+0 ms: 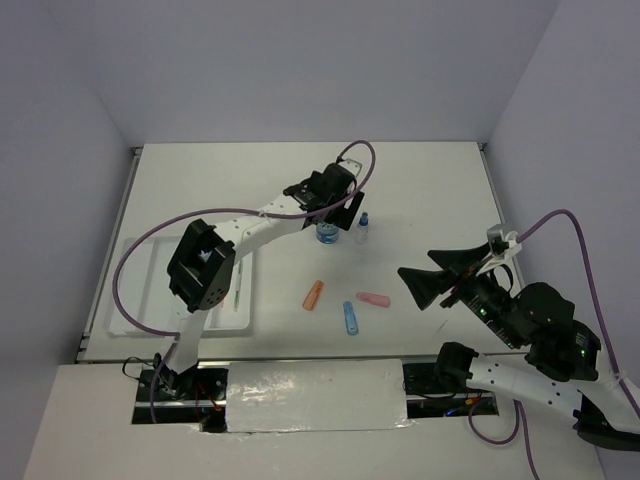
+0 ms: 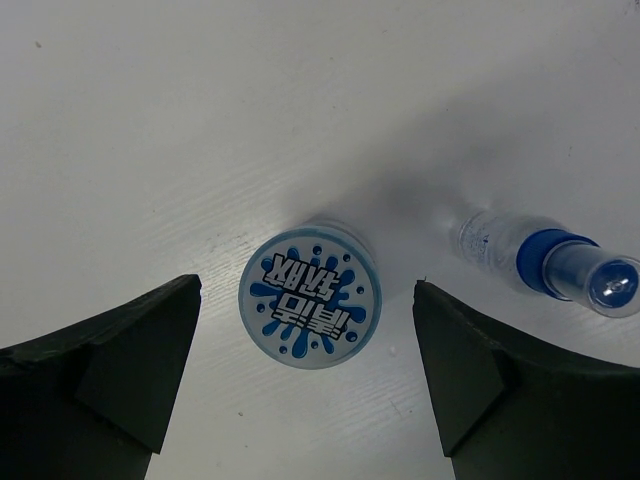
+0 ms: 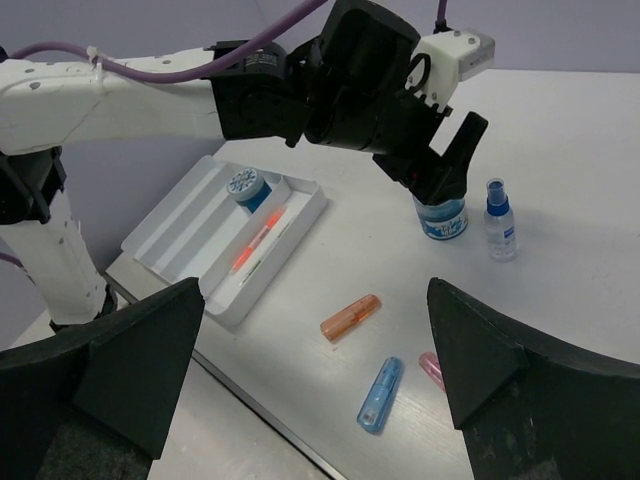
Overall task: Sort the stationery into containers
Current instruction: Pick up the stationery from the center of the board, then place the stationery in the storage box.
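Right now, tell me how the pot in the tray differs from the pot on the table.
The tray pot sits inside the white tray; the table pot stands on the bare table beside the small bottle. The left tool straddles the table pot, open, not touching; no tool is at the tray pot. Both are round with blue-and-white splash lids.

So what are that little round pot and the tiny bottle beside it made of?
The pot looks like plastic: a pale, slightly translucent rim surrounds a smooth lid printed in blue and white. The bottle seems to be clear plastic, possibly glass; the table shows through it and it has small bright glints. Its blue cap looks like smooth moulded plastic.
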Robot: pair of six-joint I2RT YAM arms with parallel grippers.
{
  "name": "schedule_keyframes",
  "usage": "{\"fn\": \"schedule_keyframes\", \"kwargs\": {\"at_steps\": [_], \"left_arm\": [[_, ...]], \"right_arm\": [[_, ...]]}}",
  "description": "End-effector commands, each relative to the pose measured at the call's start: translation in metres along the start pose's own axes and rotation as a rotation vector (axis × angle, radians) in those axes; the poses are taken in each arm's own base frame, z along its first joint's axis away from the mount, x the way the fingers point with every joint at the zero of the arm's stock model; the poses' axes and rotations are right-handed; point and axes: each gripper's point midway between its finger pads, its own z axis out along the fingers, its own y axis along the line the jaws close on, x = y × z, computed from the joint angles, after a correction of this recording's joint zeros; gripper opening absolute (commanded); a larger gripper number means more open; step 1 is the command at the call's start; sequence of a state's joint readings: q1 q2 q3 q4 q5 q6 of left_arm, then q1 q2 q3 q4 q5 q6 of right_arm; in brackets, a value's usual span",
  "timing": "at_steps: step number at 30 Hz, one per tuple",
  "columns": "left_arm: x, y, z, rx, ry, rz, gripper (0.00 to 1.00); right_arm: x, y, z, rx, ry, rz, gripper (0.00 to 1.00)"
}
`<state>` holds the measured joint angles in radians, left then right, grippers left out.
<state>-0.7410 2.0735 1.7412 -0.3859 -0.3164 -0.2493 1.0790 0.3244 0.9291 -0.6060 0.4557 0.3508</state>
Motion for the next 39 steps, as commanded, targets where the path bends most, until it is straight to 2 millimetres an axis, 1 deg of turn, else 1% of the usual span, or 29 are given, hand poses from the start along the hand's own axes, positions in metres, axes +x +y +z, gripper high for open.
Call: {"fn": "schedule_keyframes", "kwargs": {"at_steps": [1, 3, 8, 10, 11, 12, 13, 14, 17, 18, 20, 21, 23, 24, 25, 26, 27, 28, 29, 30, 31, 32, 33, 34, 35, 36, 37, 38, 39], "left_arm": [[0.008, 0.003, 0.014, -0.026, 0.012, 0.028, 0.99], [0.017, 0.003, 0.02, -0.014, 0.032, 0.023, 0.99], [0.026, -0.003, 0.027, 0.032, 0.046, -0.003, 0.99], [0.032, -0.002, 0.031, 0.028, 0.057, -0.008, 0.96], [0.034, -0.002, 0.033, 0.03, 0.063, -0.009, 0.91], [0.034, 0.0, 0.034, 0.031, 0.067, -0.012, 0.84], [0.038, 0.001, 0.037, 0.033, 0.078, -0.016, 0.64], [0.039, 0.001, 0.037, 0.033, 0.079, -0.018, 0.52], [0.035, 0.012, 0.027, -0.014, 0.077, -0.048, 0.0], [0.018, 0.017, 0.01, -0.019, 0.031, -0.066, 0.0], [0.01, 0.028, -0.011, -0.055, -0.004, -0.09, 0.0], [-0.01, 0.038, -0.04, -0.074, -0.056, -0.117, 0.0], [-0.015, 0.072, -0.068, -0.207, -0.086, -0.2, 0.0], [-0.024, 0.091, -0.097, -0.251, -0.122, -0.26, 0.0], [-0.008, 0.108, -0.111, -0.308, -0.072, -0.284, 0.0], [0.007, 0.136, -0.121, -0.398, -0.057, -0.382, 0.0], [0.011, 0.154, -0.147, -0.436, -0.081, -0.451, 0.0], [0.047, 0.167, -0.154, -0.497, -0.015, -0.504, 0.0], [0.051, 0.192, -0.18, -0.549, -0.06, -0.575, 0.0], [0.066, 0.202, -0.189, -0.577, -0.055, -0.61, 0.0], [0.097, 0.21, -0.192, -0.619, -0.01, -0.642, 0.0], [0.103, 0.225, -0.211, -0.641, -0.047, -0.703, 0.0], [0.115, 0.232, -0.218, -0.666, -0.047, -0.734, 0.0], [0.139, 0.235, -0.219, -0.696, -0.017, -0.762, 0.0], [0.146, 0.246, -0.232, -0.716, -0.051, -0.811, 0.0], [0.155, 0.249, -0.235, -0.724, -0.049, -0.831, 0.0], [0.171, 0.251, -0.233, -0.727, -0.023, -0.832, 0.0], [0.171, 0.257, -0.235, -0.72, -0.052, -0.864, 0.0], [0.181, 0.252, -0.229, -0.687, -0.019, -0.87, 0.0]], "right_arm": [[0.0, 0.003, 0.003, -0.009, -0.002, -0.008, 1.0], [0.0, 0.004, 0.005, -0.014, 0.0, -0.011, 1.0], [0.001, 0.005, 0.007, -0.015, 0.006, -0.018, 1.0], [0.001, 0.005, 0.007, -0.013, 0.004, -0.02, 1.0], [0.001, 0.006, 0.008, -0.014, 0.006, -0.021, 1.0], [0.001, 0.006, 0.008, -0.014, 0.006, -0.023, 1.0], [0.002, 0.006, 0.008, -0.014, 0.009, -0.024, 1.0], [0.001, 0.006, 0.008, -0.013, 0.007, -0.025, 1.0], [0.001, 0.005, 0.009, -0.008, 0.006, -0.025, 1.0], [0.003, 0.005, 0.009, -0.006, 0.012, -0.028, 1.0], [0.002, 0.004, 0.009, -0.003, 0.007, -0.031, 1.0], [0.003, 0.004, 0.01, -0.002, 0.01, -0.034, 1.0], [0.003, 0.005, 0.011, -0.007, 0.01, -0.034, 1.0], [0.004, 0.006, 0.012, -0.009, 0.013, -0.036, 1.0], [0.004, 0.007, 0.013, -0.012, 0.009, -0.034, 1.0], [0.006, 0.008, 0.015, -0.018, 0.015, -0.037, 1.0], [0.006, 0.009, 0.016, -0.023, 0.012, -0.035, 1.0], [0.007, 0.01, 0.018, -0.024, 0.009, -0.035, 1.0], [0.009, 0.011, 0.019, -0.027, 0.014, -0.038, 1.0], [0.01, 0.012, 0.02, -0.029, 0.016, -0.04, 1.0], [0.01, 0.011, 0.022, -0.025, 0.014, -0.044, 1.0], [0.012, 0.011, 0.023, -0.026, 0.017, -0.049, 1.0], [0.012, 0.012, 0.025, -0.027, 0.019, -0.052, 1.0], [0.011, 0.012, 0.026, -0.024, 0.017, -0.056, 1.0], [0.01, 0.015, 0.027, -0.031, 0.019, -0.059, 1.0], [0.012, 0.016, 0.03, -0.034, 0.029, -0.065, 1.0], [0.012, 0.018, 0.031, -0.039, 0.03, -0.066, 1.0], [0.012, 0.02, 0.033, -0.046, 0.032, -0.066, 1.0], [0.013, 0.023, 0.035, -0.057, 0.039, -0.07, 1.0]]}}
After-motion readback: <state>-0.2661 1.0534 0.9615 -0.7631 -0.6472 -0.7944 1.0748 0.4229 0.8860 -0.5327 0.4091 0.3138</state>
